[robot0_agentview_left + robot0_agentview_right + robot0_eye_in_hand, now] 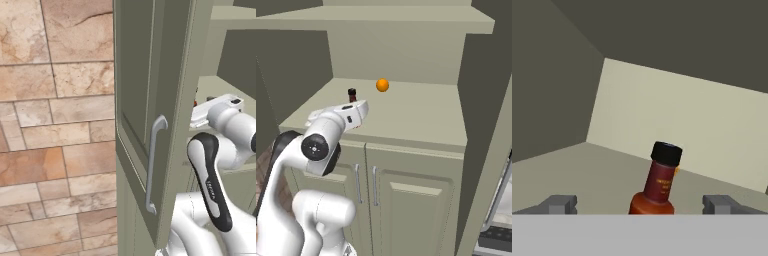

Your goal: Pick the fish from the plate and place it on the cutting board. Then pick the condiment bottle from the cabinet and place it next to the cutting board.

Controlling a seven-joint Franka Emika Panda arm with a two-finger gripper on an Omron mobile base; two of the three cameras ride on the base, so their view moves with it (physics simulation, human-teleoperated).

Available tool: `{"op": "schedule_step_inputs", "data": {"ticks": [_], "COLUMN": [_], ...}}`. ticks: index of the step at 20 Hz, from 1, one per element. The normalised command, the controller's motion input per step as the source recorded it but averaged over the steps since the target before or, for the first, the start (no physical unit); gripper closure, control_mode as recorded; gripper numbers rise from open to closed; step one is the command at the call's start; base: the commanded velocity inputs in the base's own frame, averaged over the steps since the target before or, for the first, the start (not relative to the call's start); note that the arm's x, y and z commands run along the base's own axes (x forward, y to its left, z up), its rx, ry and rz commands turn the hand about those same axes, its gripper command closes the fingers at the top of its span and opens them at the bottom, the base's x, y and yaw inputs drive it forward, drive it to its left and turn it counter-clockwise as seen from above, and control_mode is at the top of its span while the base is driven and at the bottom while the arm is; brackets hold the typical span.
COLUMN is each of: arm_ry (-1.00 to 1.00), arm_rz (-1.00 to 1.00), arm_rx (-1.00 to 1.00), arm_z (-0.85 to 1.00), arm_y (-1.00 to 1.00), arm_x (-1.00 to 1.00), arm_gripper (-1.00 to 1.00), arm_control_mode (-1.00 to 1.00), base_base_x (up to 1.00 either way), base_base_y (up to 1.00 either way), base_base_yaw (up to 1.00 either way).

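Hand view: slim dark-red condiment bottle point(658, 187), black-capped, stands upright between the spread-open end effector point(639, 204) fingertips.

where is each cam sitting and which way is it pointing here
Left base view: behind the arm on its left, facing the cabinet door edge and tiled wall; white arm links at lower right.
Right base view: behind on the right, looking into the shelf recess at the condiment bottle and orange ball; arm at lower left.
Hand view: on the hand, looking along the open gripper at the bottle, fingertips on either side.
Shared: right base and hand views both show the bottle.
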Motion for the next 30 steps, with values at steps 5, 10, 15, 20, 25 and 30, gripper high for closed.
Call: {"op": "schedule_step_inputs", "data": {"ticks": [5,10,15,20,25,30], "arm_ry": [-0.01,0.00,0.00,0.00,0.00,0.00], "arm_rz": [-0.05,-0.04,-0.03,-0.02,-0.03,-0.03], "arm_rx": [0.00,0.00,0.00,0.00,0.03,0.06], "arm_z": [-0.01,0.00,0.00,0.00,0.00,0.00], "arm_y": [0.00,0.00,-0.03,-0.12,-0.13,-0.03], "arm_x": [0.26,0.18,0.03,0.00,0.04,0.07], "arm_gripper": [-1.00,-1.00,-1.00,-1.00,-1.00,-1.00], "arm_control_mode": [-1.00,-1.00,-1.00,-1.00,-1.00,-1.00], "base_base_x": [0.00,0.00,0.00,0.00,0.00,0.00], "base_base_y": [0.00,0.00,0.00,0.00,0.00,0.00], "base_base_yaw": [0.00,0.00,0.00,0.00,0.00,0.00]}}
